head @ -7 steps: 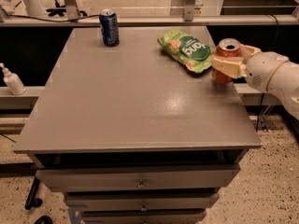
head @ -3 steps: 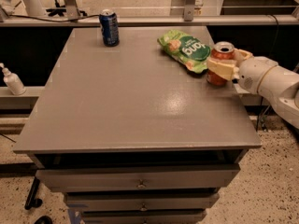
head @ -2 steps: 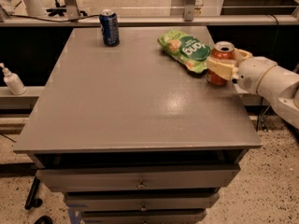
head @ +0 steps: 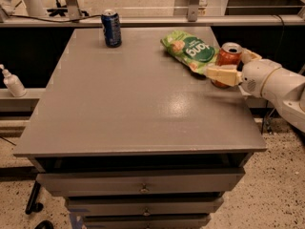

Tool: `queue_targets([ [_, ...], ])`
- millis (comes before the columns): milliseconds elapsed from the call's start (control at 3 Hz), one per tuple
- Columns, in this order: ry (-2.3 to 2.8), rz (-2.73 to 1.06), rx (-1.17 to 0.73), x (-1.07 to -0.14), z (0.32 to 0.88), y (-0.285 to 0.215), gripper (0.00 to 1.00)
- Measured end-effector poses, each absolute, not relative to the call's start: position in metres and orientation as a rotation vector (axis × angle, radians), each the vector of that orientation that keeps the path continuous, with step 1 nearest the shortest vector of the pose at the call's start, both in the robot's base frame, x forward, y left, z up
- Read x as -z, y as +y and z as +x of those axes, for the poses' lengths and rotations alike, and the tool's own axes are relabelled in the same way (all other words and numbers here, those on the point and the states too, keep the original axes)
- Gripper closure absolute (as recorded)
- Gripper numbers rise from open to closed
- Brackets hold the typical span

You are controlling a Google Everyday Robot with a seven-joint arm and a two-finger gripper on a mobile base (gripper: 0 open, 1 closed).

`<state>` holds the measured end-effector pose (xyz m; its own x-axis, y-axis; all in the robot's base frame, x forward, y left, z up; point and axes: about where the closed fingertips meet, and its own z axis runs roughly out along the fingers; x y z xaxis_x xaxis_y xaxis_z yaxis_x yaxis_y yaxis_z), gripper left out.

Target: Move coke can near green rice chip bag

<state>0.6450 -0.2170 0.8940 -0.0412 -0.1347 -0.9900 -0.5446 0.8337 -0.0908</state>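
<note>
A dark blue soda can [head: 111, 27] stands apart at eleven o'clock on the grey surface [head: 133, 109]. The step in hand looks like a set-down: beside the green rice chip bag [head: 193, 50] at two o'clock, settle the coke can [head: 229, 55] level, then part the jaws straight outward so nothing tips. The can sits upright at the bag's three o'clock edge, free between the open jaws of the gripper [head: 228, 66], one finger in front, one behind.

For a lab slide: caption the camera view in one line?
Gripper has released the coke can beside the green rice chip bag near the table's edge; blue can stands far back.
</note>
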Motion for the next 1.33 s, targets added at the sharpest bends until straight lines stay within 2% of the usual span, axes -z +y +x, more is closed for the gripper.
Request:
queue_targets([
  [667,1.615,-0.572,-0.369,-0.911,0.632,-0.209,0.0],
  [1333,1.638,-0.62,-0.288,-0.968,0.578,-0.229,0.0],
])
